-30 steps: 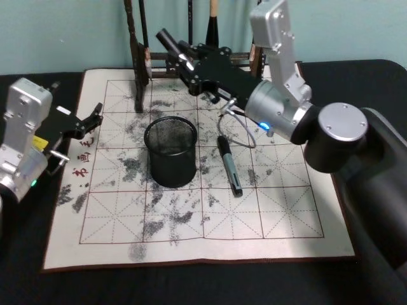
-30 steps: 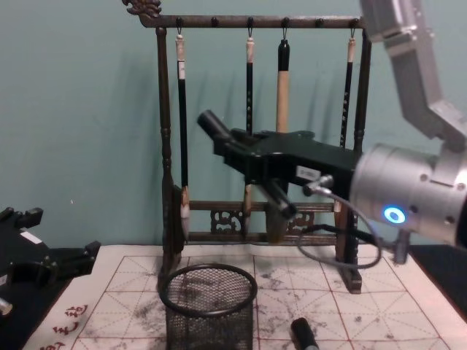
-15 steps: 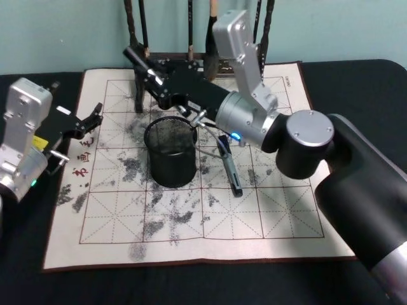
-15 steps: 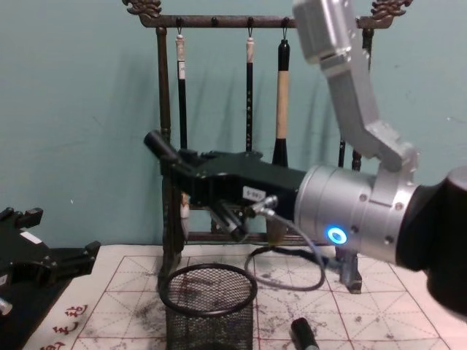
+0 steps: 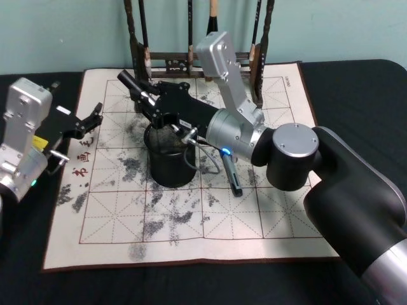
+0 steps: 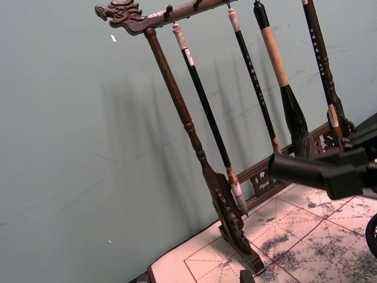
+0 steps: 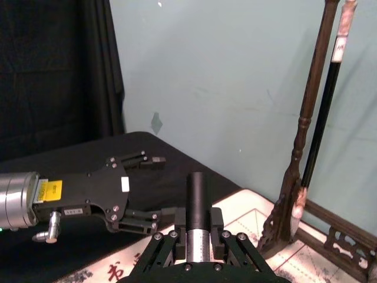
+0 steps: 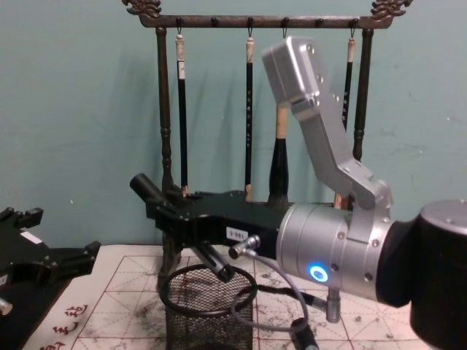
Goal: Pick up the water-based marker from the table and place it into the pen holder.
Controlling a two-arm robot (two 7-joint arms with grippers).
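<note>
My right gripper (image 5: 151, 100) is shut on a black water-based marker (image 5: 129, 82) and holds it tilted over the pen holder (image 5: 169, 170), a round black mesh cup on the mat. From the chest, the marker's upper end (image 8: 144, 188) sticks out past the gripper (image 8: 175, 219), and its lower end hangs just above the holder's rim (image 8: 208, 281). In the right wrist view the marker (image 7: 196, 197) sits between the fingers (image 7: 158, 250). A second dark pen (image 5: 230, 173) lies on the mat right of the holder. My left gripper (image 5: 94, 117) rests open at the mat's left edge.
A dark wooden brush rack (image 8: 166, 131) with hanging brushes stands at the back of the ink-stained calligraphy mat (image 5: 191, 222). A grey cable (image 8: 252, 310) loops from my right wrist beside the holder. The black tablecloth (image 5: 356, 82) surrounds the mat.
My right gripper has carried the marker left and down, from in front of the brush rack to just above the pen holder. The left arm has stayed still.
</note>
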